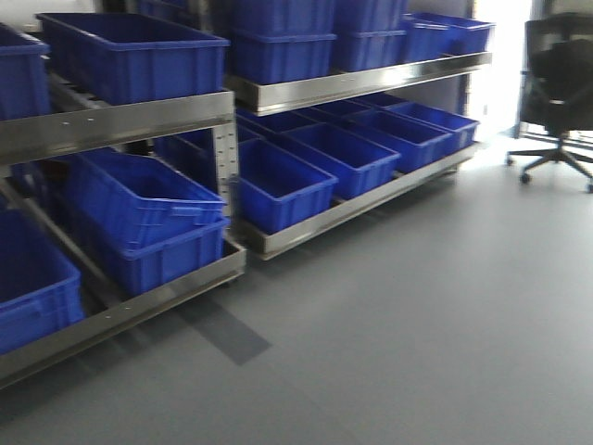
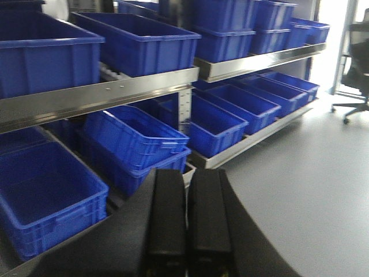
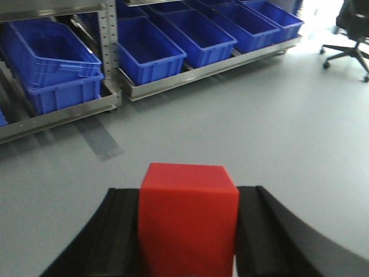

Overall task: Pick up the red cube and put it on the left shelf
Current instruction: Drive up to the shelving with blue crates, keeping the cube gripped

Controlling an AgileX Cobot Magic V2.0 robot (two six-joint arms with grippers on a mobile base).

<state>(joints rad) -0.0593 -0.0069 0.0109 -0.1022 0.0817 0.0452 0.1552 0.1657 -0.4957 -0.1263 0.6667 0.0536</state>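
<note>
The right tool (image 3: 188, 231) clamps the glossy red plastic cube (image 3: 187, 216) above grey floor (image 3: 259, 127), well apart from the brushed steel left shelf (image 1: 130, 122) of blue ribbed crates (image 1: 139, 51). The left tool (image 2: 186, 222) is clenched empty.

Light: bright daylight from blown-out opening (image 1: 496, 65) at far right.
Glare: pale sheen on smooth grey floor (image 1: 486, 171) nearby.
Shadows: dim under rails of brushed steel left shelf (image 1: 120, 125).
Blur: front view smeared; red plastic cube (image 3: 187, 225), black left tool (image 2: 186, 180) soft.
</note>
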